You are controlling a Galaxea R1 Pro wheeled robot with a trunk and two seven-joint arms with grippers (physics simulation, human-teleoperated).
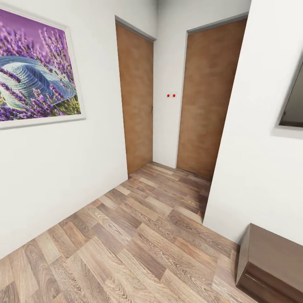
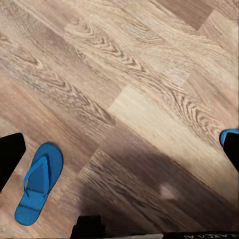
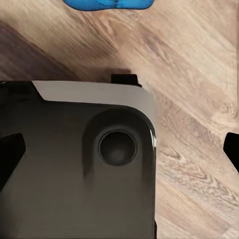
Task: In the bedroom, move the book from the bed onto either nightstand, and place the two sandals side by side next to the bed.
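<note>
A bright blue sandal (image 2: 37, 181) lies flat on the wood-plank floor (image 2: 149, 74) below my left gripper (image 2: 119, 154). That gripper is open, its dark fingertips (image 2: 10, 154) far apart and holding nothing. A sliver of a second blue sandal (image 2: 228, 135) peeks out beside the other fingertip. In the right wrist view a blue sandal (image 3: 107, 4) lies on the floor beyond my dark base (image 3: 74, 164). My right gripper (image 3: 119, 154) hangs open and empty over the base. The book, the bed and the nightstand are out of view.
Ahead are white walls and two closed brown doors (image 1: 136, 92) (image 1: 208, 97) at a corner. A framed lavender picture (image 1: 35, 71) hangs on the left wall. A low dark brown cabinet (image 1: 271, 265) stands at the lower right, under a dark-framed panel (image 1: 294, 101).
</note>
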